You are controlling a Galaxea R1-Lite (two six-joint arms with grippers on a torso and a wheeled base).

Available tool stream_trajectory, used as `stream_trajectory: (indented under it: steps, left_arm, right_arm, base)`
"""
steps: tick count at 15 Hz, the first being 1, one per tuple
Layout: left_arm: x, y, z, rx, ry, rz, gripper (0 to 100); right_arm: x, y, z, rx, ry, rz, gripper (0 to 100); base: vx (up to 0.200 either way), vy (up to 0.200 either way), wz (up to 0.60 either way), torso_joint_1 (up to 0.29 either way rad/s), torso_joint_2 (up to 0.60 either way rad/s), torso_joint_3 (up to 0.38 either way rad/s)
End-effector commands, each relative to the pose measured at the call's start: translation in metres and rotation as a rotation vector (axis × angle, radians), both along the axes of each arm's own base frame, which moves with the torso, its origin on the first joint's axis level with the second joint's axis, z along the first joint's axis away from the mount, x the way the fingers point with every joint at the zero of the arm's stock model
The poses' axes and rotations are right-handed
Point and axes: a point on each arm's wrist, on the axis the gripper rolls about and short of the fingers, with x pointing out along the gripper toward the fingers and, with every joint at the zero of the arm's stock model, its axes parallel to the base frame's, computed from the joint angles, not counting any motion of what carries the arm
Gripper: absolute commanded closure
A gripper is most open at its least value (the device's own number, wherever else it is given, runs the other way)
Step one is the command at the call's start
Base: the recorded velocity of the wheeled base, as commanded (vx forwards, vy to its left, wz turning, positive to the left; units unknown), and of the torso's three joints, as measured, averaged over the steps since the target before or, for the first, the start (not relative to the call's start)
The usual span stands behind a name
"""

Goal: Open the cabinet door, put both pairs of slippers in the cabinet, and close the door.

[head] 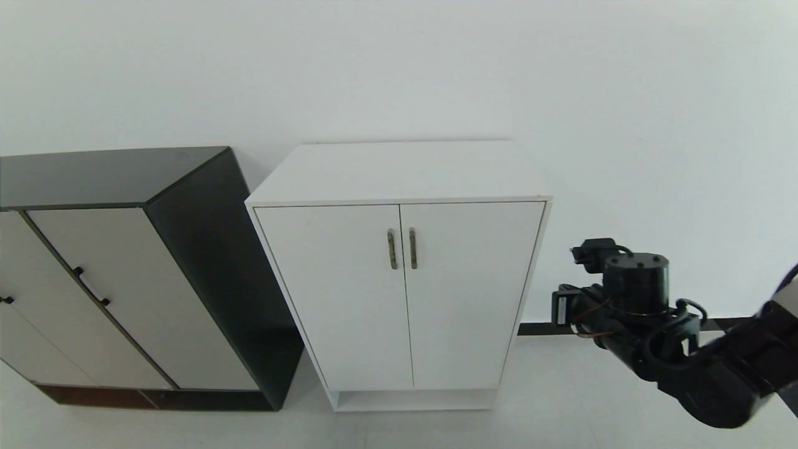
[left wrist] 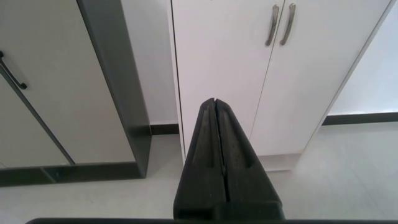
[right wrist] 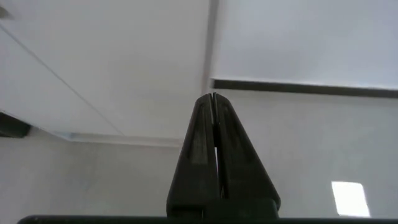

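Observation:
The white cabinet (head: 399, 262) stands against the wall with both doors closed; two metal handles (head: 402, 248) sit side by side at the middle seam. In the left wrist view the same cabinet (left wrist: 261, 68) and its handles (left wrist: 280, 25) lie ahead of my left gripper (left wrist: 214, 102), which is shut with nothing in it. My right arm (head: 629, 305) hangs to the right of the cabinet, level with its lower half. My right gripper (right wrist: 214, 99) is shut and empty, pointing at the floor by the cabinet's side panel (right wrist: 106, 62).
A dark cabinet with pale doors (head: 124, 268) stands close on the left of the white one, with a narrow gap between them. A black skirting strip (head: 536, 328) runs along the wall. Open pale floor (head: 561, 405) lies in front and to the right.

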Motion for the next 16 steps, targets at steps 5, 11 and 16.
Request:
stream_trajectory:
  steps: [5,11,16]
  left_arm:
    - [0.000,0.000,0.000,0.000,0.001,0.000,100]
    - [0.000,0.000,0.000,-0.002,0.001,-0.003,100]
    - [0.000,0.000,0.000,-0.002,0.001,-0.005,100]
  right_arm:
    - [-0.098,-0.055,0.013,-0.030,0.013,-0.060,100]
    - [-0.163,-0.086,-0.006,-0.056,0.076,-0.060,100]
    - [-0.205,-0.102,-0.011,-0.084,0.204,0.070,100]
  base:
    - [0.000,0.000,0.00,0.000,0.00,0.000]
    - [0.000,0.000,0.00,0.000,0.00,0.000]
    - [0.000,0.000,0.00,0.000,0.00,0.000]
